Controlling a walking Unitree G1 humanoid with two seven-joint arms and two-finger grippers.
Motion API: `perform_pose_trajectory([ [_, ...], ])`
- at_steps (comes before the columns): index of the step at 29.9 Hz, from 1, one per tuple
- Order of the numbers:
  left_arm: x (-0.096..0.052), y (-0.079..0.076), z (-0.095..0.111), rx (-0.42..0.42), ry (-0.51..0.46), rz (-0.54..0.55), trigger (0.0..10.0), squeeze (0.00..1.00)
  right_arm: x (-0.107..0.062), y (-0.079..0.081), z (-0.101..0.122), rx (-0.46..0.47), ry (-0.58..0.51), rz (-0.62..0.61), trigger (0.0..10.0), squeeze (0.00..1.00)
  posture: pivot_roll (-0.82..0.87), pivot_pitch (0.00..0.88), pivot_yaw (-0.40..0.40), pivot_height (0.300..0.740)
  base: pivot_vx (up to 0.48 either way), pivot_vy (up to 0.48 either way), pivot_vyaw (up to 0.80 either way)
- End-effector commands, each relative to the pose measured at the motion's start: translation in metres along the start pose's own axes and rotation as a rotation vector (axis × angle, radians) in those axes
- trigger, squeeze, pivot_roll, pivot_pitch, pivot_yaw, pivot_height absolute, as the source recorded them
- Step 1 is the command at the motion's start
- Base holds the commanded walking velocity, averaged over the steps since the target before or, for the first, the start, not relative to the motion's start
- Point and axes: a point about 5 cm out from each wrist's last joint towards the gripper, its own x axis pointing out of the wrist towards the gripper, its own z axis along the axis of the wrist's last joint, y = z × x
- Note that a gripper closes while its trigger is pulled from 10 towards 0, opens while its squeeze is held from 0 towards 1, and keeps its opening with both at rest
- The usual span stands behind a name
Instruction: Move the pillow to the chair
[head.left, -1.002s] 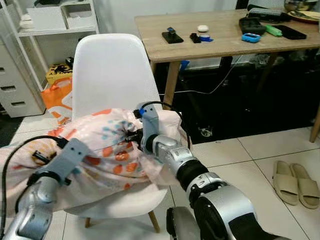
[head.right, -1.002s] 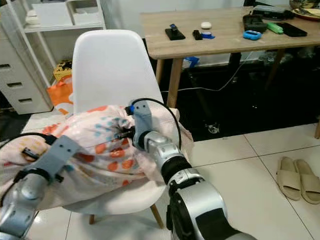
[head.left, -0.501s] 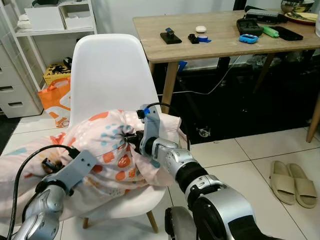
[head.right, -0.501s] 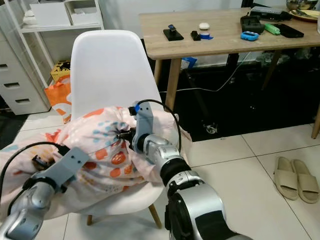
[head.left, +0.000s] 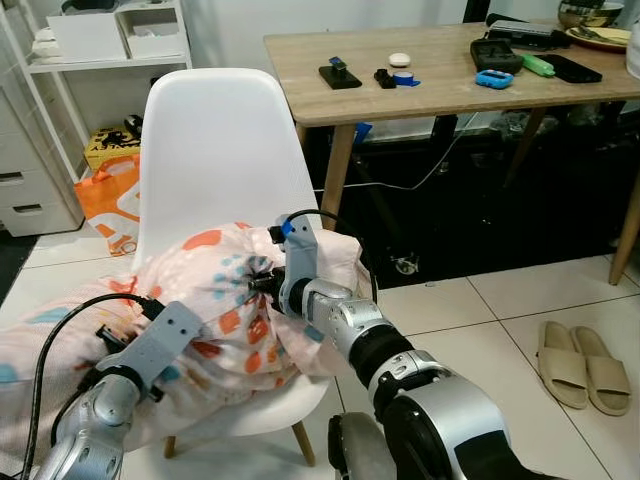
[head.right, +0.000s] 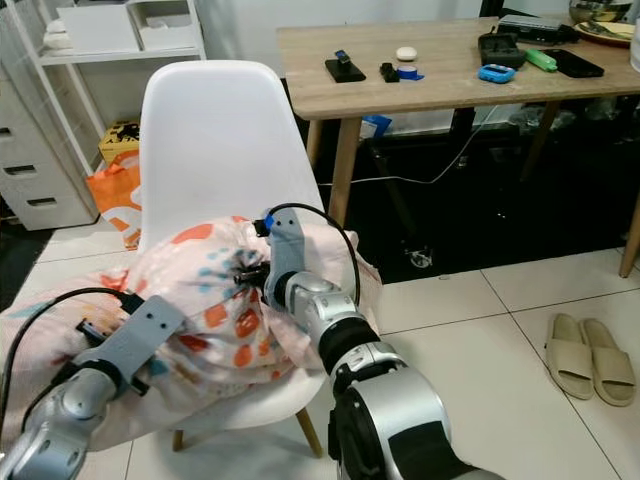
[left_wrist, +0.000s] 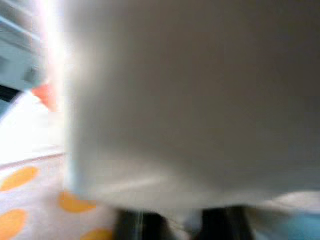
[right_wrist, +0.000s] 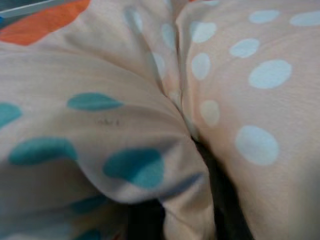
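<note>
A pale pillow (head.left: 215, 300) with orange and teal spots lies across the seat of the white shell chair (head.left: 220, 140), its left end hanging off the seat edge. My right gripper (head.left: 260, 283) is shut on a bunched fold at the pillow's top middle, and the right wrist view shows the spotted fabric (right_wrist: 150, 115) pressed close. My left gripper (head.left: 112, 335) is shut on the pillow's left part, its fingers sunk in the cloth. The left wrist view is blurred: pale fabric (left_wrist: 190, 100) with orange dots above two dark fingers (left_wrist: 135, 225).
A wooden table (head.left: 440, 75) with several small items stands behind the chair to the right, cables and dark space beneath it. A pair of beige slippers (head.left: 575, 362) lies on the tiled floor at right. An orange bag (head.left: 108, 195) and white shelves (head.left: 70, 62) stand at left.
The pillow has sunk lower and further onto the chair seat, with both grippers still holding it. The left arm has come down and in a little. The camera has shifted slightly.
</note>
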Motion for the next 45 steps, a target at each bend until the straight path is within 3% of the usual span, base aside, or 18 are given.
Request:
perform_pose_trajectory([
  [1, 0.0, -0.016, -0.001, -0.107, 0.011, -0.116, 10.0, 1.0, -0.002, -0.009, -0.033, 0.036, 0.137, -0.048, 10.0, 1.0, -0.15, 0.171, -0.036, 0.501, 0.0, 0.0, 0.0],
  [6, 0.0, -0.015, 0.021, -0.218, -0.09, -0.157, 10.0, 1.0, -0.009, -0.031, -0.02, 0.041, 0.105, -0.137, 10.0, 1.0, -0.15, 0.169, -0.037, 0.501, 0.0, 0.0, 0.0],
  [12, 0.0, -0.011, 0.024, -0.192, -0.098, -0.152, 10.0, 1.0, -0.015, -0.046, -0.005, 0.053, 0.058, -0.195, 10.0, 1.0, -0.16, 0.172, -0.038, 0.501, 0.0, 0.0, 0.0],
  [17, -0.001, 0.0, 0.023, -0.135, -0.083, -0.117, 10.0, 1.0, -0.018, -0.045, 0.029, 0.178, -0.103, -0.106, 10.0, 1.0, -0.16, 0.168, -0.044, 0.501, 0.0, 0.0, 0.0],
  [18, -0.002, 0.004, 0.026, -0.139, -0.092, -0.111, 10.0, 1.0, -0.019, -0.038, 0.048, 0.273, -0.195, -0.002, 10.0, 0.65, -0.16, 0.165, -0.045, 0.501, 0.0, 0.0, 0.0],
  [19, -0.002, 0.004, 0.026, -0.139, -0.092, -0.111, 10.0, 1.0, -0.019, -0.038, 0.048, 0.273, -0.195, -0.002, 10.0, 0.65, -0.16, 0.165, -0.045, 0.501, 0.0, 0.0, 0.0],
  [20, -0.002, 0.003, 0.031, -0.168, -0.115, -0.116, 10.0, 1.0, -0.022, -0.029, 0.067, 0.393, -0.29, 0.128, 10.0, 0.0, -0.16, 0.16, -0.046, 0.501, 0.0, 0.0, 0.0],
  [22, -0.004, 0.0, 0.04, -0.215, -0.16, -0.142, 10.0, 1.0, -0.027, -0.022, 0.085, 0.505, -0.374, 0.254, 10.0, 0.0, -0.16, 0.155, -0.047, 0.501, 0.0, 0.0, 0.0],
  [27, -0.007, -0.013, 0.063, -0.289, -0.262, -0.222, 10.0, 1.0, -0.039, -0.017, 0.115, 0.608, -0.491, 0.41, 10.0, 0.0, -0.16, 0.144, -0.05, 0.501, 0.0, 0.0, 0.0],
  [31, -0.017, -0.027, 0.092, -0.419, -0.398, -0.358, 10.0, 1.0, -0.044, -0.016, 0.127, 0.555, -0.503, 0.427, 10.0, 0.0, -0.17, 0.135, -0.051, 0.501, 0.0, 0.0, 0.0],
  [32, -0.026, -0.029, 0.108, -0.531, -0.487, -0.439, 10.0, 1.0, -0.042, -0.017, 0.123, 0.469, -0.461, 0.388, 10.0, 0.0, -0.17, 0.132, -0.053, 0.501, 0.0, 0.0, 0.0],
  [33, -0.026, -0.029, 0.108, -0.531, -0.487, -0.439, 10.0, 1.0, -0.042, -0.017, 0.123, 0.469, -0.461, 0.388, 10.0, 0.0, -0.17, 0.132, -0.053, 0.501, 0.0, 0.0, 0.0],
  [34, -0.037, -0.027, 0.123, -0.638, -0.587, -0.524, 10.0, 1.0, -0.037, -0.019, 0.109, 0.349, -0.382, 0.32, 10.0, 0.0, -0.17, 0.131, -0.055, 0.501, 0.0, 0.0, 0.0],
  [36, -0.045, -0.023, 0.132, -0.696, -0.654, -0.58, 10.0, 1.0, -0.033, -0.021, 0.098, 0.262, -0.32, 0.275, 10.0, 0.0, -0.17, 0.133, -0.055, 0.501, 0.0, 0.0, 0.0],
  [39, -0.045, -0.023, 0.132, -0.696, -0.654, -0.58, 10.0, 1.0, -0.033, -0.021, 0.098, 0.262, -0.32, 0.275, 10.0, 0.0, -0.17, 0.133, -0.055, 0.501, 0.0, 0.0, 0.0],
  [40, -0.063, -0.015, 0.138, -0.709, -0.734, -0.672, 10.0, 1.0, -0.028, -0.037, 0.058, 0.11, -0.105, 0.154, 10.0, 0.0, -0.17, 0.138, -0.053, 0.501, 0.0, 0.0, 0.0],
  [44, -0.063, -0.015, 0.138, -0.709, -0.734, -0.672, 10.0, 1.0, -0.028, -0.037, 0.058, 0.11, -0.105, 0.154, 10.0, 0.0, -0.17, 0.138, -0.053, 0.501, 0.0, 0.0, 0.0],
  [45, -0.069, -0.013, 0.138, -0.688, -0.743, -0.698, 10.0, 0.57, -0.03, -0.046, 0.042, 0.06, -0.022, 0.11, 10.0, 0.0, -0.17, 0.14, -0.054, 0.501, 0.0, 0.0, 0.0],
])
